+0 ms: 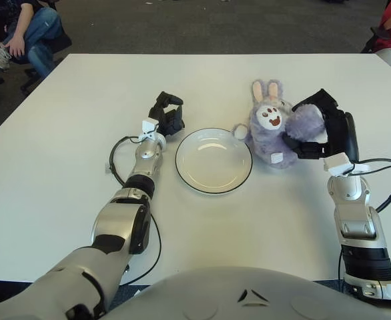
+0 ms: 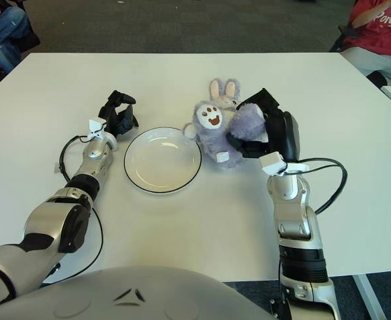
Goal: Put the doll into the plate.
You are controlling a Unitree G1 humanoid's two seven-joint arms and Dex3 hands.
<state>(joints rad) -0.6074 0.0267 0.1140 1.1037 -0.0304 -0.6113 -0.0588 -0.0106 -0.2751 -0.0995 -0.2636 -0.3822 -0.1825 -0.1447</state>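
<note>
Black fingers (image 1: 301, 148) of the right hand (image 1: 319, 130) wrap the purple doll (image 1: 273, 130) from its 3 o'clock side, gripping it just beside the white plate (image 1: 213, 160), at the plate's 2 o'clock. Left hand (image 1: 167, 115), fingers curled and holding nothing, sits at the plate's 10 o'clock.

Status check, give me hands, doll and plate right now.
Right hand shut on doll, just right of plate. Left hand idle, curled, left of plate. Plate holds nothing; path unobstructed.
</note>
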